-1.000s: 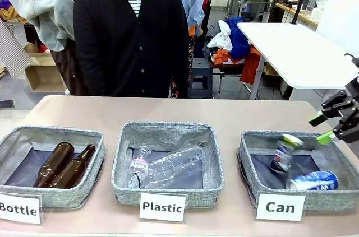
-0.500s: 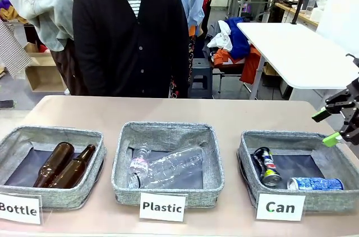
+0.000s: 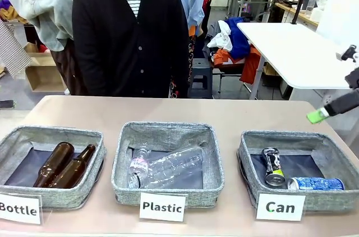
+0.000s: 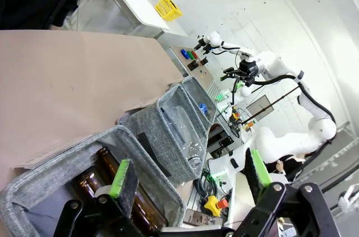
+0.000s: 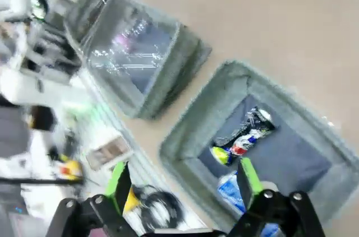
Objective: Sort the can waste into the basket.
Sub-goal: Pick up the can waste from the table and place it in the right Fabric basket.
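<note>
Both cans are in the "Can" basket [image 3: 247, 156]: black can [image 3: 273, 166] lying on the dark lining, blue-and-white can [image 3: 316, 184] on its side just beside it at the front wall. In the right wrist view both sit below and ahead of the right end effector [image 5: 182, 184], whose fingers stand apart with nothing between them. In the front view that end effector [image 3: 331, 108] is up and off to the side of the basket, clear of its rim.

Left end effector [image 4: 188, 172]: fingers apart, empty, held nearly level off to the side of the basket with the brown bottles [image 4: 112, 181]; the plastic-bottle basket [image 4: 179, 130] is beyond it.

Judgement: drop step looks done, sorting is at or near complete. No cans visible on the surface [image 3: 224, 114] outside the baskets. Next move is probably just parking the right arm clear; nothing needs a grasp. Low risk, only keep the fingers off the basket wall.
</note>
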`<state>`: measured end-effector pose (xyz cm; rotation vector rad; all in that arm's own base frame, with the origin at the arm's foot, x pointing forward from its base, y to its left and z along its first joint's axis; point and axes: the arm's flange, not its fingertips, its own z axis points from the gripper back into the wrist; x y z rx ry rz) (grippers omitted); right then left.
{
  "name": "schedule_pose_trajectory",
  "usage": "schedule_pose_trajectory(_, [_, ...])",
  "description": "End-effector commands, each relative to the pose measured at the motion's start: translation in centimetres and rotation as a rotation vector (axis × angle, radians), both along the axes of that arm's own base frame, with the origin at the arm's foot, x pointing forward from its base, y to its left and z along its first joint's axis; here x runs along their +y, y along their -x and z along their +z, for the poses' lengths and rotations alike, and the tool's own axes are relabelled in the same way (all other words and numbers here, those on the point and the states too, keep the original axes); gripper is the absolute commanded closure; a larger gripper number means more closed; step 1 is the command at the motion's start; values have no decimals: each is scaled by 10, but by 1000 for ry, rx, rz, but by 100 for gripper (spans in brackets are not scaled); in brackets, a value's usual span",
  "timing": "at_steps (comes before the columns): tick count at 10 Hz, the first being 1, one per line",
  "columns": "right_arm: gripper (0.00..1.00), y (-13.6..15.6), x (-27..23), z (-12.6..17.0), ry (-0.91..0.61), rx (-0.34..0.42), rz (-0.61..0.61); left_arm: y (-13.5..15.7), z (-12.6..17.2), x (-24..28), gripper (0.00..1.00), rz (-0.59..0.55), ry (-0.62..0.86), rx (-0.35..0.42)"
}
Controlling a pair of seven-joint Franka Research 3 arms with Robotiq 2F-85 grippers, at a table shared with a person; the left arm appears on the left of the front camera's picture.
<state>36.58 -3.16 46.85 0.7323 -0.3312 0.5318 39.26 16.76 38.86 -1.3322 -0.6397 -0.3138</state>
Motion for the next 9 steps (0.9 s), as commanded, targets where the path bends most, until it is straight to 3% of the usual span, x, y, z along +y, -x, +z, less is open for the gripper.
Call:
schedule_pose_trajectory(1, [0, -16, -4, 11, -505, 284, -352, 3, 2, 0, 0, -8, -14, 6])
schedule_pose_trajectory(3, [0, -36, -6, 0, -631, 431, -413, 3, 2, 0, 0, -8, -14, 6])
schedule_pose_trajectory(5, [0, -43, -4, -8, -601, 502, -420, 3, 2, 0, 0, -8, -14, 6])
schedule_pose_trajectory(7, [0, -38, -10, -17, -534, 467, -341, 3, 2, 0, 0, -8, -14, 6])
schedule_pose_trajectory(9, [0, -38, -10, -17, -534, 467, -341, 3, 2, 0, 0, -8, -14, 6])
